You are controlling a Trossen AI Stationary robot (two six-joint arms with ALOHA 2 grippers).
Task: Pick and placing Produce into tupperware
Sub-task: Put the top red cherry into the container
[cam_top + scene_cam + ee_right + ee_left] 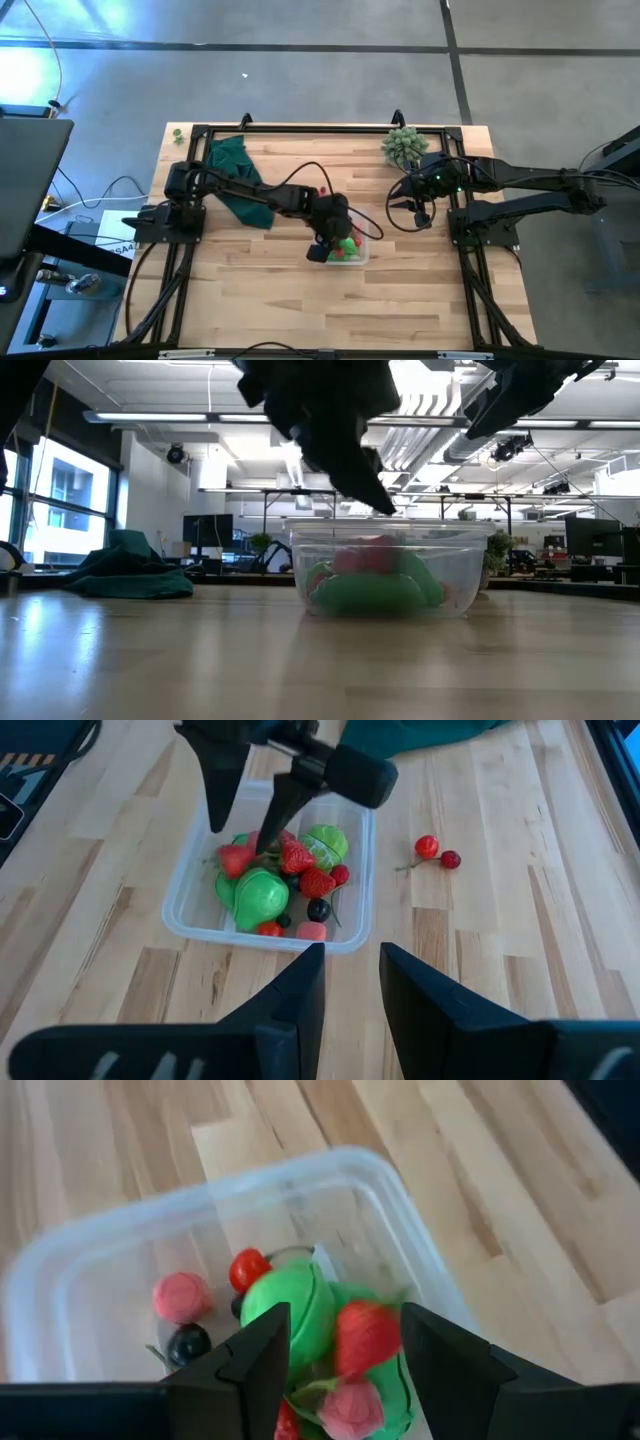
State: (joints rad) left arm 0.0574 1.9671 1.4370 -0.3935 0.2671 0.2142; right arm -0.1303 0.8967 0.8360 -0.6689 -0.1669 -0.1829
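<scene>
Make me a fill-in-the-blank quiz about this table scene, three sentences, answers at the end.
1. The left end effector hangs over the clear ____, fingers apart.
2. The pair of cherries lies on the ____, outside the tupperware.
3. The dark green cloth lies near the ____ arm's base.

Missing words: tupperware; table; left

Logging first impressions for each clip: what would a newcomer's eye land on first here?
The clear tupperware near the table's middle, heaped with bright green and red produce, with the left pincer poised open just above the pile. Next, a pair of red cherries lying on the bare wood beside the container. The right pincer waits off to the side, near a spiky green plant.
</scene>
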